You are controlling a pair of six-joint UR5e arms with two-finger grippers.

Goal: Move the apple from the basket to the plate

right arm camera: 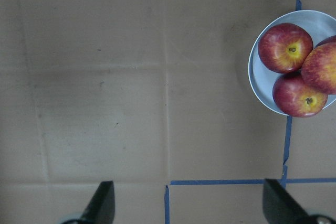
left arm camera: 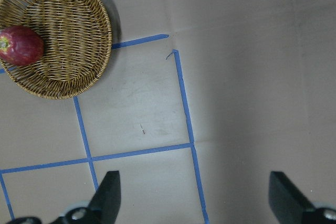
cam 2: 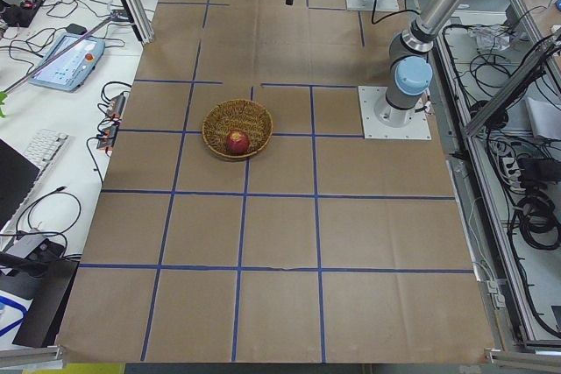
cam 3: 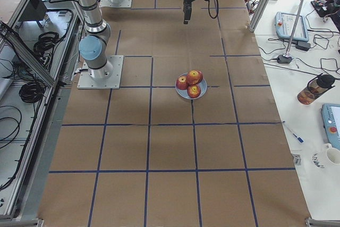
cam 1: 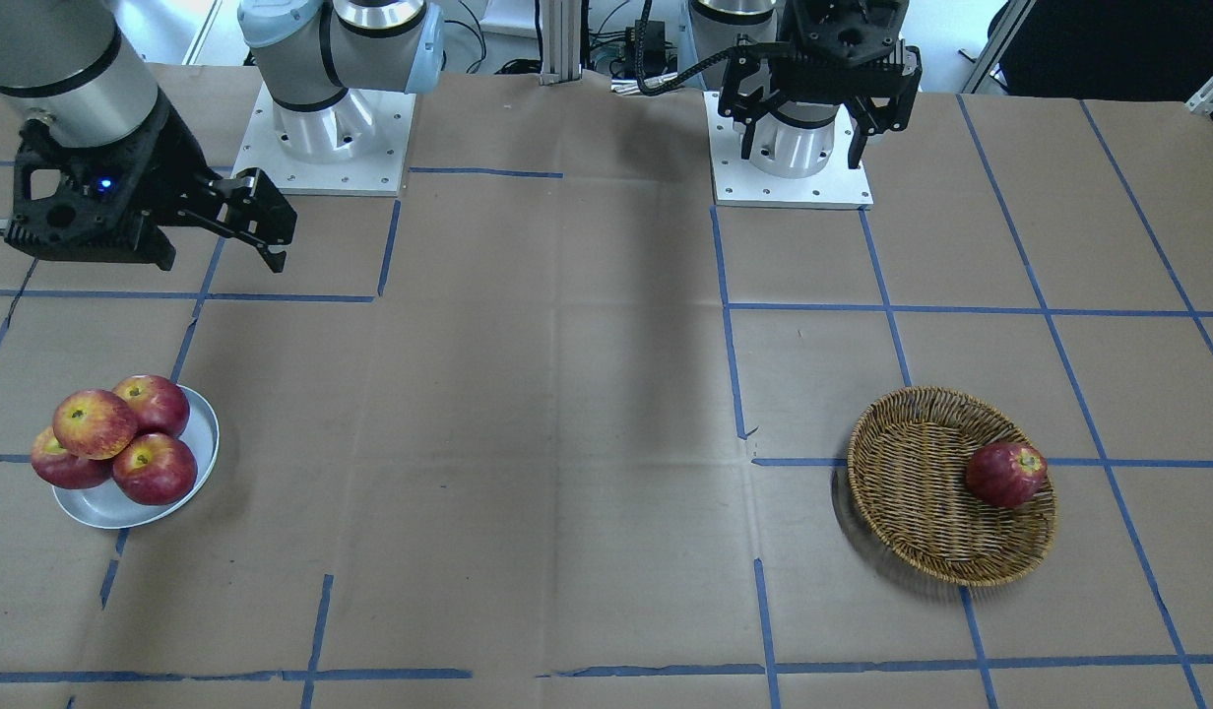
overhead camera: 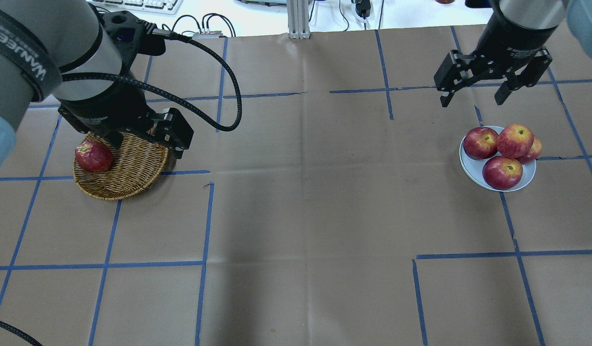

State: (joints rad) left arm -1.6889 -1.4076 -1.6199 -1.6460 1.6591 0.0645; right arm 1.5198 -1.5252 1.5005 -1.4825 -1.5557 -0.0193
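Two tools: both raised off the surface [cam 1: 567, 443], jaws spread wide, nothing held.
Right tool [overhead camera: 472, 98]: hangs on the robot's side of the plate, near it but not over it. Its wrist view has the plate at the right edge, ahead of the fingers.
Plate [cam 1: 205, 433]: four apples. Three darker apples [cam 1: 155, 469] sit on the dish, with the pale apple perched on top.
Pale apple [cam 1: 95, 423]: on the pile, stem up, touching the ones below, clear of the right tool.
Left tool [cam 1: 803, 148]: high, near the basket. Its wrist view puts the basket in the upper-left corner, off the line between its fingers.
Basket [cam 1: 912, 483]: one dark apple [cam 1: 1005, 475] in it, close to the wall on the robot's outer-left side and tipped over.
Nearer arm: right to the plate, left to the basket.
Read: the pale apple looks delivered. If the dark apple goes next, it's the left arm's job: shift toward the basket's outer-left side, then descend.
Axis: the fruit is round with no long axis, so finger direction is free. The basket wall beside it is the constraint.
Risk: the pile is stacked, so the top apple may roll if nudged.
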